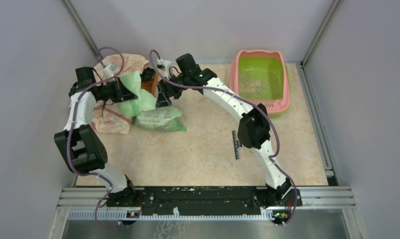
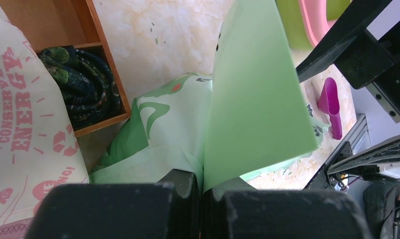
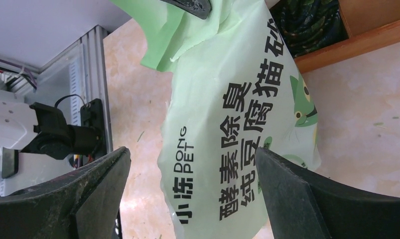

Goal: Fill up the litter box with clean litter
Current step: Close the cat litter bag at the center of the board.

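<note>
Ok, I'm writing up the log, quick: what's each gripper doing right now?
Left gripper: jaws shut on the green bag.
Right gripper: jaws open, holding nothing.

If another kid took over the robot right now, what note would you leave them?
Left pincer: shut on the top flap of the green litter bag.
Right pincer: open, facing the bag's printed side, holding nothing.
Litter box: far right of the table, well apart from the bag.
Done: a thin patch of litter lies in the green basin.
Left: get more litter from the bag into the box.
</note>
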Action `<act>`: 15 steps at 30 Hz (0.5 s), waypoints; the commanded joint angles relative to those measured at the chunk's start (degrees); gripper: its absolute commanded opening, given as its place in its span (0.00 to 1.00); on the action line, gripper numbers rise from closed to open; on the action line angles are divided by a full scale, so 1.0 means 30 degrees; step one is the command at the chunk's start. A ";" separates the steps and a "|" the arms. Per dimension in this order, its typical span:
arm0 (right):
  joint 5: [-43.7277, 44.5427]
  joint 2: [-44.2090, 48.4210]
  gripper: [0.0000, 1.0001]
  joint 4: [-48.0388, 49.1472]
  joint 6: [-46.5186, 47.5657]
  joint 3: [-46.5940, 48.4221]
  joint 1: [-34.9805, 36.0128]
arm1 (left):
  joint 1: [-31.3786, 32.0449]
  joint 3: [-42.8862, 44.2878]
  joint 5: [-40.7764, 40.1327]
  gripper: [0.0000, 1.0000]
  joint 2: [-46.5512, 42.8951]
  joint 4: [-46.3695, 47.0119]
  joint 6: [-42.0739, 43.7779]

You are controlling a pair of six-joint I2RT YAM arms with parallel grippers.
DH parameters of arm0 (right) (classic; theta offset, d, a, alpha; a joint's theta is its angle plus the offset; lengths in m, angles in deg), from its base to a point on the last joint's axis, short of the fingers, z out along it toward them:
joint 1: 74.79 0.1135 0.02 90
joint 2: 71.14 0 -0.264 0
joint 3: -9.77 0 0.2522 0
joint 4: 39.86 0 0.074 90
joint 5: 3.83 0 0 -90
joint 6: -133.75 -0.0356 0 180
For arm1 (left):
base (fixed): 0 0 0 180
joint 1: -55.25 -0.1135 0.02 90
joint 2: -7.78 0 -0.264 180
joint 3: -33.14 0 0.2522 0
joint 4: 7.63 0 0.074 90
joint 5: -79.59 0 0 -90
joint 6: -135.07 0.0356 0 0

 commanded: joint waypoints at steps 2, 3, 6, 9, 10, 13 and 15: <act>0.2257 -0.0317 0.95 -0.0087 0.0757 0.1091 0.0860 | -0.0064 0.0526 0.0989 0.00 -0.0938 0.2580 0.0521; 0.2659 -0.0348 0.94 -0.0072 0.0801 0.1090 0.0949 | -0.0077 0.0513 0.0999 0.00 -0.0921 0.2580 0.0512; 0.3243 -0.0382 0.90 0.0203 0.0754 0.1030 0.1048 | -0.0048 0.0512 0.0988 0.00 -0.0917 0.2586 0.0515; 0.3753 -0.0393 0.85 0.0615 0.0645 0.1032 0.1074 | -0.0008 0.0511 0.0990 0.00 -0.0876 0.2580 0.0485; 0.3832 -0.0357 0.84 0.0788 0.0578 0.1032 0.1068 | -0.0019 0.0496 0.0991 0.00 -0.0884 0.2580 0.0475; 0.4049 -0.0392 0.78 0.1270 0.0298 0.1125 0.1067 | -0.0001 0.0511 0.0993 0.00 -0.0876 0.2580 0.0492; 0.4157 -0.0574 0.74 0.1285 0.0245 0.1410 0.1067 | -0.0014 0.0482 0.0999 0.00 -0.0880 0.2580 0.0506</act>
